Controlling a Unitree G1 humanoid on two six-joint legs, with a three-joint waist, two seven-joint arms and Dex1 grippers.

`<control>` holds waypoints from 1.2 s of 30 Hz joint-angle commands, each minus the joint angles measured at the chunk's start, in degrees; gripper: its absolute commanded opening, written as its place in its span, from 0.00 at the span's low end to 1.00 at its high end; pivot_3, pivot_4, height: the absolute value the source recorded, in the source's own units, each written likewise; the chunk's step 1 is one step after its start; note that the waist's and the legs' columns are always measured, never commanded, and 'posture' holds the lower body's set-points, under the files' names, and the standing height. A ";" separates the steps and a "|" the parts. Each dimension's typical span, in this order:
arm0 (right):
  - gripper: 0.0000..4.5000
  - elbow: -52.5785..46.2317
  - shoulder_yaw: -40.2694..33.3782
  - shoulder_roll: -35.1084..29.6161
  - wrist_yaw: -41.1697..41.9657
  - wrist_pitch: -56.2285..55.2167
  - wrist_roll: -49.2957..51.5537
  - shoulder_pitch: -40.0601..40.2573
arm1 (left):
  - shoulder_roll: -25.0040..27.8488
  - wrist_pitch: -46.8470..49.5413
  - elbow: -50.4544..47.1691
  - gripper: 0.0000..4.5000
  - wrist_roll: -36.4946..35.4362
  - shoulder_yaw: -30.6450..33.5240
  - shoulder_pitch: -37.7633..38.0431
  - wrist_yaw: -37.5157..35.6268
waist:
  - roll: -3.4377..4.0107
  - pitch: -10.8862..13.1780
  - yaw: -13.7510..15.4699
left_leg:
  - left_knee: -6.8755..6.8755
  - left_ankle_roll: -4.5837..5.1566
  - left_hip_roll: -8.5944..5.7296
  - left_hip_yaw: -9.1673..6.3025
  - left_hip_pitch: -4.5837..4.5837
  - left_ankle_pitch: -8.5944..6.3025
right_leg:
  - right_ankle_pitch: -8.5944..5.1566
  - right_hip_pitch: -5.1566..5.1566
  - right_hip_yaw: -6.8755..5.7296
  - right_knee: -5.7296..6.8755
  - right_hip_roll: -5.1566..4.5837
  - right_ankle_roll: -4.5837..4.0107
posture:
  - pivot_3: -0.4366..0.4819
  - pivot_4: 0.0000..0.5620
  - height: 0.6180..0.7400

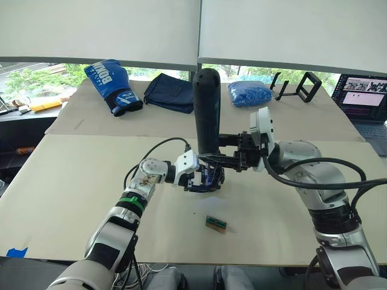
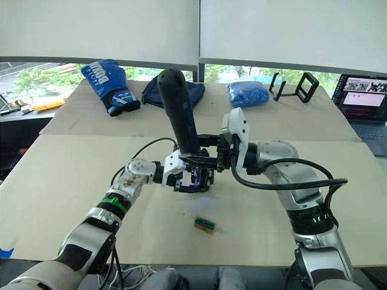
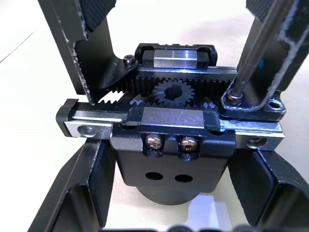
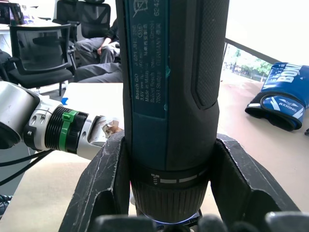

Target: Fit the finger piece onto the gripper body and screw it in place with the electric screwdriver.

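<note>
While left fingers point(image 3: 91, 179) clamp the gripper body point(image 3: 169, 125), the electric screwdriver point(image 1: 206, 112) stands upright.

Bright, even daylight comes through the windows point(image 1: 36, 75) beyond the surface point(image 1: 72, 199), under half-lowered white blinds point(image 1: 97, 27). Shadows are soft and faint. A small blue glow shows at the screwdriver point(image 1: 206, 109) tip, just beside the left end effector point(image 1: 202, 181). Close up, polished metal rails glint, while the background behind the screwdriver is fairly sharp.
</note>
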 commanded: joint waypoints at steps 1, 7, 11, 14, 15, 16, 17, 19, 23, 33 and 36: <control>0.42 4.42 4.35 -1.97 -0.05 2.84 -5.53 3.58 | 0.82 -0.72 -0.69 0.62 -0.48 1.63 -1.04 0.21 | 0.00 -0.01 0.00 | 0.00 0.01 0.00 0.00 0.00 -0.01 | 0.00 0.00 0.01 0.00 -0.01 0.00 | 0.48 0.27 1.00; 0.42 3.73 3.72 -1.74 -0.97 2.48 -5.35 3.99 | 0.90 -0.93 -0.51 0.62 -0.34 1.55 -1.06 0.11 | 0.00 -0.01 -0.01 | -0.02 0.05 0.01 0.00 -0.01 -0.04 | 0.01 -0.03 0.02 0.00 -0.06 -0.02 | 0.48 0.27 1.00; 0.42 1.96 1.52 -0.70 -3.16 2.17 -3.93 2.73 | 1.18 -2.01 0.20 0.62 0.47 0.96 -0.77 -0.06 | 0.00 -0.01 0.00 | -0.04 0.09 0.01 0.00 -0.03 -0.07 | 0.02 -0.07 0.02 -0.01 -0.09 -0.03 | 0.48 0.27 1.00; 0.42 -0.92 -1.08 0.23 -4.66 1.00 -2.13 1.31 | 0.94 -1.36 0.73 0.62 0.40 1.01 -0.67 0.11 | 0.00 -0.01 -0.05 | -0.04 0.10 0.01 0.00 -0.08 -0.08 | 0.03 -0.11 0.02 -0.01 -0.10 -0.05 | 0.48 0.27 1.00; 0.42 -2.95 -2.67 0.85 -5.28 0.96 -0.22 0.64 | 0.81 -1.30 0.92 0.62 0.43 0.98 -0.71 0.21 | -0.01 -0.01 -0.04 | -0.04 0.11 0.01 0.00 -0.11 -0.08 | 0.03 -0.14 0.02 -0.01 -0.11 -0.06 | 0.48 0.27 1.00; 0.42 -5.15 -4.31 1.38 -5.49 0.83 2.04 -0.23 | 0.68 -1.32 1.10 0.62 0.54 0.86 -0.73 0.19 | 0.00 0.00 -0.04 | -0.04 0.11 0.01 0.00 -0.14 -0.08 | 0.04 -0.17 0.02 -0.01 -0.11 -0.07 | 0.48 0.27 1.00; 0.42 -6.80 -5.56 1.82 -5.38 0.60 3.82 -0.98 | 0.61 -1.44 1.24 0.62 0.65 0.74 -0.72 0.11 | 0.00 0.00 -0.04 | -0.04 0.11 0.01 0.00 -0.20 -0.08 | 0.05 -0.23 0.01 -0.01 -0.11 -0.08 | 0.48 0.27 1.00; 0.42 -8.53 -7.06 2.30 -5.46 0.59 6.04 -2.56 | 0.49 -1.71 1.50 0.62 0.92 0.46 -0.63 -0.15 | 0.00 0.01 -0.05 | -0.04 0.11 0.00 0.01 -0.32 -0.08 | 0.06 -0.36 0.01 0.00 -0.11 -0.09 | 0.48 0.27 1.00; 0.42 -11.16 -9.18 3.52 -6.75 2.92 10.98 -6.09 | -0.01 -2.61 2.32 0.62 1.53 -0.23 -0.48 -0.81 | 0.00 0.02 0.00 | 0.00 0.10 -0.04 0.04 -0.60 -0.06 | 0.07 -0.68 0.01 0.09 -0.11 -0.09 | 0.48 0.27 1.00; 0.42 -19.60 -8.69 -0.75 -2.31 11.34 21.86 -1.59 | 0.82 -2.93 3.39 0.85 1.75 0.68 -2.57 -0.01 | -0.02 0.03 0.07 | 0.22 0.15 -0.08 0.03 -0.91 -0.06 | 0.08 -0.82 -0.10 0.14 -0.10 -0.08 | 0.48 0.27 1.00; 0.42 -22.22 -9.42 -3.39 -1.77 14.32 25.79 1.67 | 3.51 -2.16 0.43 1.00 0.87 1.26 -2.54 -2.68 | -0.04 0.05 -0.03 | 0.28 0.16 -0.03 0.02 -1.08 -0.06 | 0.09 -0.97 -0.11 0.16 -0.06 -0.07 | 0.48 0.27 1.00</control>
